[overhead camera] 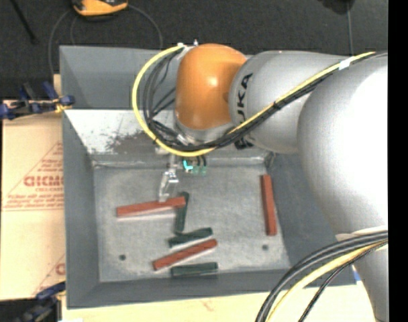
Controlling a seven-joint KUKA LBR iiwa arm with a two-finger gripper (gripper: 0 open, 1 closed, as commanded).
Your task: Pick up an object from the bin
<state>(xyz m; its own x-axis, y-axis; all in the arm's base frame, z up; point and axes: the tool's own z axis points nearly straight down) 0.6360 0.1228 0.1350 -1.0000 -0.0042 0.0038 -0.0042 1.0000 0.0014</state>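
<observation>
Red stick (149, 209) lies with its right end under the end effector (169, 185), whose grip state I cannot tell.

The grey metal bin (78, 200) is being looked down on from above, the camera being tilted somewhat to one side, so its far and left walls are being shown as slopes. The whole floor is being framed at fairly close range. The arm (304, 113) is being seen reaching in from the right, its orange wrist cover (202, 89) at upper centre.
</observation>
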